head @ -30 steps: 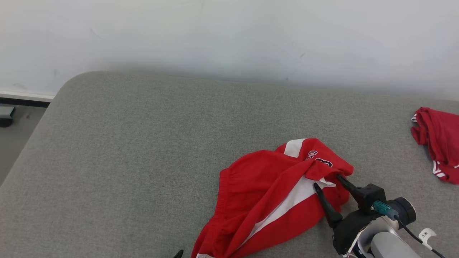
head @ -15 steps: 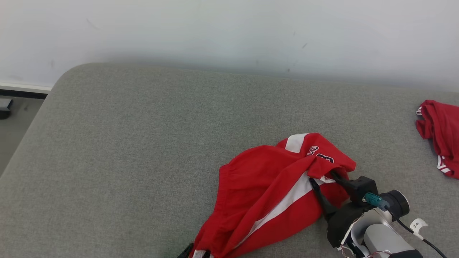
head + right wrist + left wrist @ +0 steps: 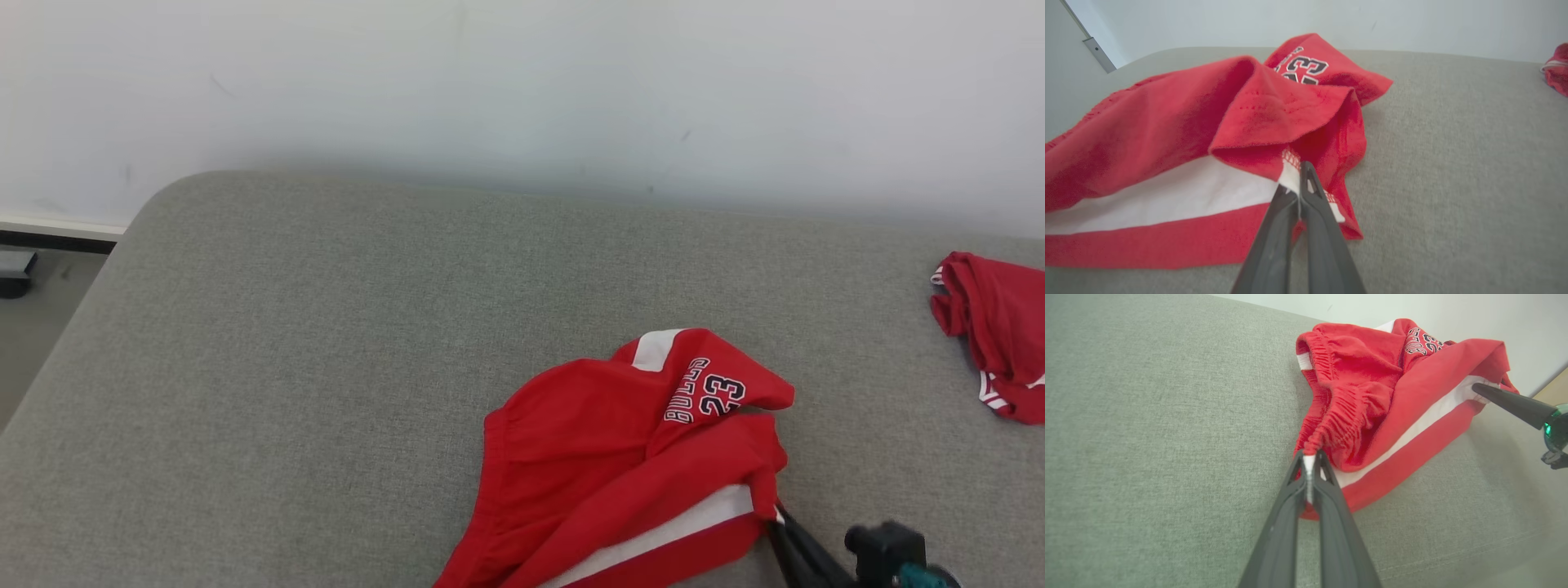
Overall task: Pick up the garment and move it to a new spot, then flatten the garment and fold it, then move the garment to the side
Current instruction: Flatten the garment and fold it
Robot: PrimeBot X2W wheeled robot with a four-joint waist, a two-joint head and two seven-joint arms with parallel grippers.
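While bunched at lower centre on the grey cushion [image 3: 286,327], holds red garment [image 3: 620,441] pinched twice: left gripper [image 3: 1309,457] clamping elastic waistband, right gripper [image 3: 1298,177] clamping striped hem.

We note garment [image 3: 588,441]: soft matt red cloth, white cloth stripe, gathered elastic waistband | padded surface [image 3: 326,327]: grey coarse-woven fabric, matt | left gripper fingers [image 3: 1280,531]: dark smooth matt plastic | wall [image 3: 522,82]: smooth matt paint

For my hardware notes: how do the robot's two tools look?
The left tool and the right tool each have two long, dark grey fingers tapering to points. Behind the right one sit a black block and a teal connector.
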